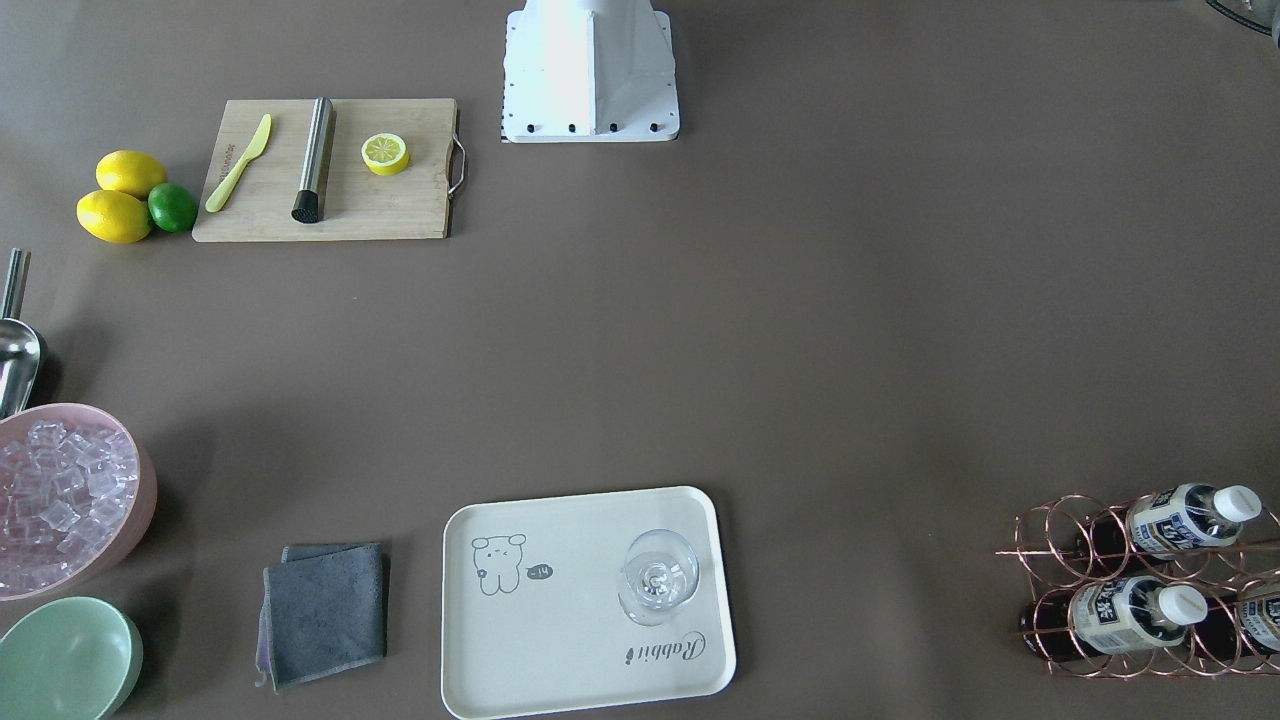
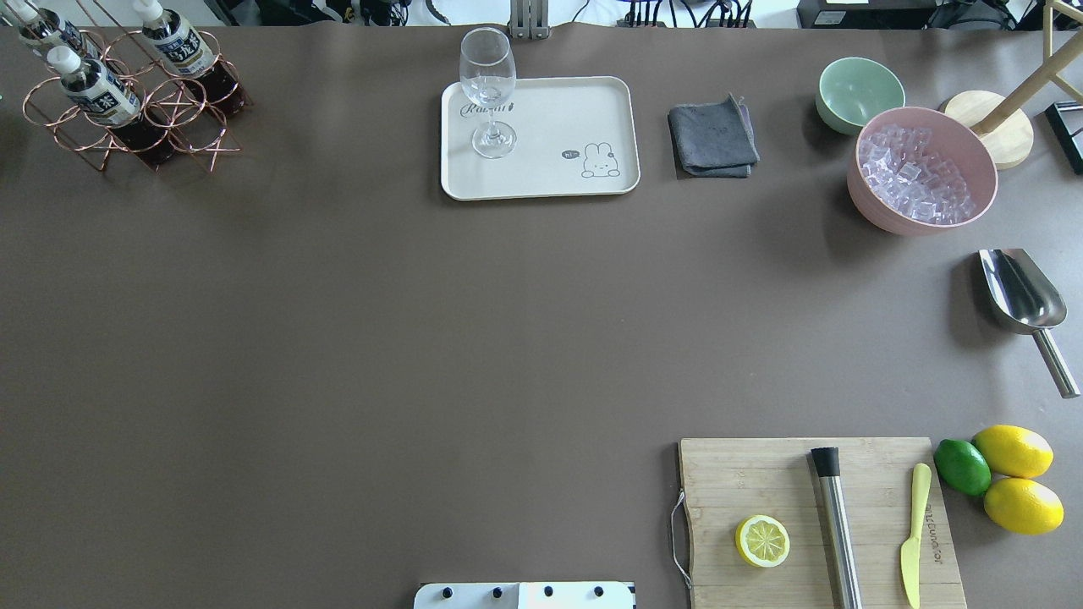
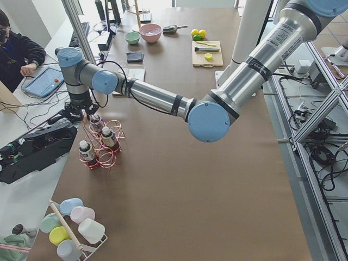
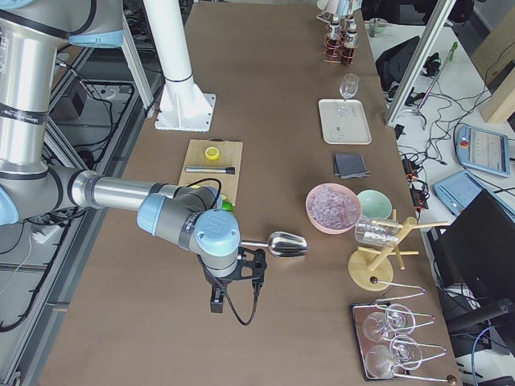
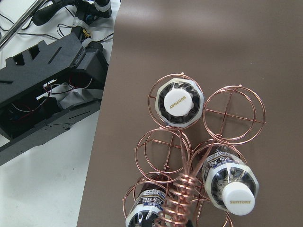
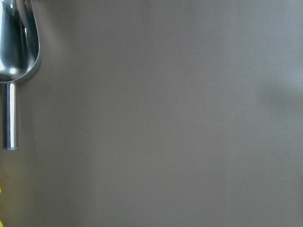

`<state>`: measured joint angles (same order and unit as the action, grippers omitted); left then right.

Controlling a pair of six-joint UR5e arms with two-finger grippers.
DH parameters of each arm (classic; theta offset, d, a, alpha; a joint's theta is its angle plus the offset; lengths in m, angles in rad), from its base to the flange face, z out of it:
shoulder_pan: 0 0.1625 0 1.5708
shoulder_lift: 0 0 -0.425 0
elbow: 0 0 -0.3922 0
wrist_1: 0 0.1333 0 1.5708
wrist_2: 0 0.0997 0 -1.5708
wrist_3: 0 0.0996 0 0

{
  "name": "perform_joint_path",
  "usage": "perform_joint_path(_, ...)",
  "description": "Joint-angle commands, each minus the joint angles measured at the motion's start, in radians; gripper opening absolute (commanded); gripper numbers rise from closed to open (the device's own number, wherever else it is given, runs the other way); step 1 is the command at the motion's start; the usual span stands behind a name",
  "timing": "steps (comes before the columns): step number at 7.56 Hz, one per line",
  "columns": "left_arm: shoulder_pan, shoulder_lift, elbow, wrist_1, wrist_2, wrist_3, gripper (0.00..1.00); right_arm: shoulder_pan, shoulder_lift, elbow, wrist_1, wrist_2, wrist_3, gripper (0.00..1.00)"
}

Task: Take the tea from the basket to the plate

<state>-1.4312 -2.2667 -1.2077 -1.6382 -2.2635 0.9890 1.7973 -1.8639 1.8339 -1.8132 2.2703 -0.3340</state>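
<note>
Three tea bottles [image 2: 91,85] with white caps lie in the copper wire basket [image 2: 127,139] at the table's far left corner; the left wrist view looks down on their caps [image 5: 179,100]. The cream plate [image 2: 550,118] sits at the far middle with a clear stemmed glass [image 2: 489,85] standing on it. My left gripper [image 3: 82,114] hangs just above the basket [image 3: 109,157] in the exterior left view; I cannot tell if it is open. My right gripper [image 4: 239,273] hovers over bare table beside the metal scoop [image 4: 286,244]; it is wide open.
A grey cloth [image 2: 712,139], mint bowl [image 2: 859,93] and pink bowl of ice [image 2: 922,178] stand right of the plate. A cutting board [image 2: 812,516] with a lemon half, muddler and knife lies near right, with lemons and a lime [image 2: 963,467] beside it.
</note>
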Motion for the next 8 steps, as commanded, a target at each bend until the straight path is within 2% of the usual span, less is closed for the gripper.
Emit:
perform_joint_path(1,-0.008,0.016,-0.027,0.007,-0.002,0.003,0.0,0.004,-0.006,0.001,0.002,-0.001,-0.007,1.0)
perform_joint_path(8,-0.048,0.045,-0.176,0.059,-0.074,0.004,0.0,0.014,0.0,0.022,0.0,-0.002,-0.007,1.0)
